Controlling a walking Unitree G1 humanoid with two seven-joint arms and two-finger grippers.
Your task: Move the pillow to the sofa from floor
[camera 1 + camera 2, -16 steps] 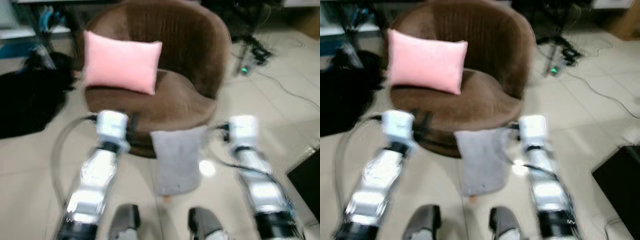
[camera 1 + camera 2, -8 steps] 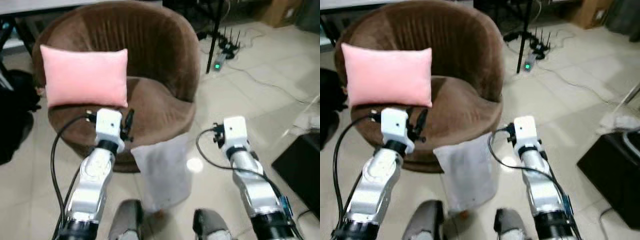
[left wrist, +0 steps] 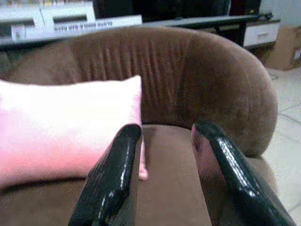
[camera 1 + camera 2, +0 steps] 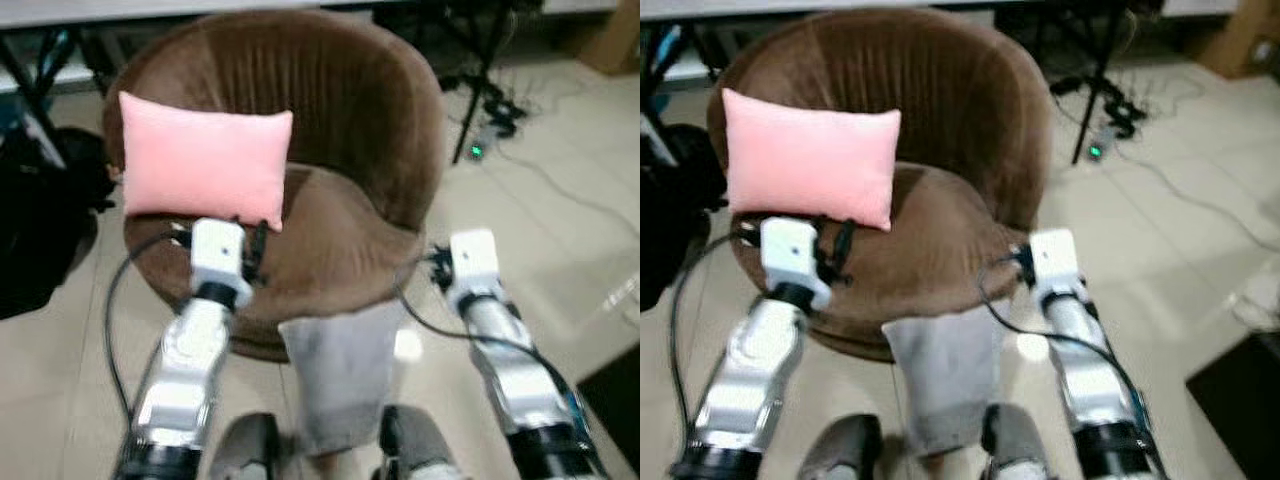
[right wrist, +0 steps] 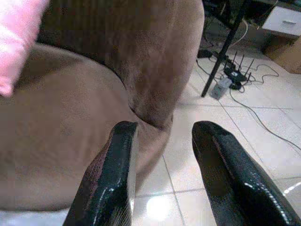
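Observation:
A pink pillow [image 4: 205, 165] leans against the back of the brown round armchair [image 4: 350, 120], on the left of its seat. A grey pillow [image 4: 340, 385] stands on the tiled floor against the chair's front, between my two arms and just ahead of my feet. My left gripper [image 3: 164, 134] is open with nothing in it, held over the seat's front edge near the pink pillow [image 3: 66, 127]. Also open with nothing between its fingers, my right gripper [image 5: 164, 129] hovers by the chair's right front edge [image 5: 141, 94], above the floor.
A black bag [image 4: 40, 230] lies on the floor left of the chair. A stand's leg [image 4: 478, 95], a power strip [image 4: 478, 150] and cables sit on the tiles at the back right. A black box [image 4: 1240, 400] is at the lower right.
The whole picture has shifted as the camera moved; the grey pillow now shows lower, nearer my feet. Both arms have moved too but stay raised, grippers still open.

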